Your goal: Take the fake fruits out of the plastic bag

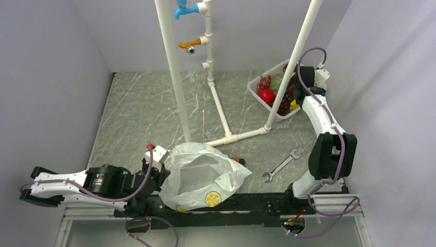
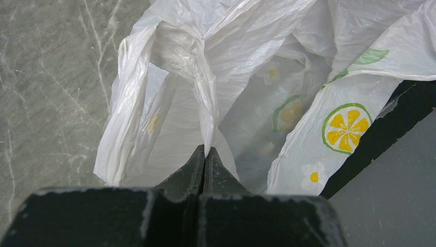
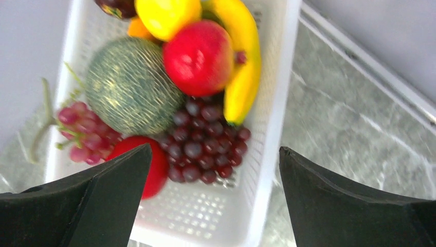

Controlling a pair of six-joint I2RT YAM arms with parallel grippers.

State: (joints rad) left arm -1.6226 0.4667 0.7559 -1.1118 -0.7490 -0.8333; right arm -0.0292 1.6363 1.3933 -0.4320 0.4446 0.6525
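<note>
Looking along the near edge of the tabletop, you find the plastic bag (image 1: 200, 175) (image 2: 247, 62) lying left of the middle, crumpled, with its mouth gaping upward. Your left gripper (image 1: 163, 172) (image 2: 205, 149) sits at the bag's left side with its fingers pressed together, pinching a fold of the thin film at the rim. Your right gripper (image 1: 295, 85) (image 3: 215, 149) hangs over the white basket (image 1: 257, 92) (image 3: 277, 103) in the far right corner, its fingers spread wide apart and holding nothing. The basket holds the fake fruits. A red apple (image 3: 199, 56) lies against the banana (image 3: 241, 62), with a yellow round fruit (image 3: 164, 15) just beyond them. A light red grape bunch (image 3: 82, 131) sits on the other side, touching the green melon (image 3: 128, 87). A second red apple (image 3: 154, 164) is partly hidden behind one finger, beside the dark grapes (image 3: 203, 144). A wrench (image 1: 280, 165) lies on the tabletop between bag and right arm.
</note>
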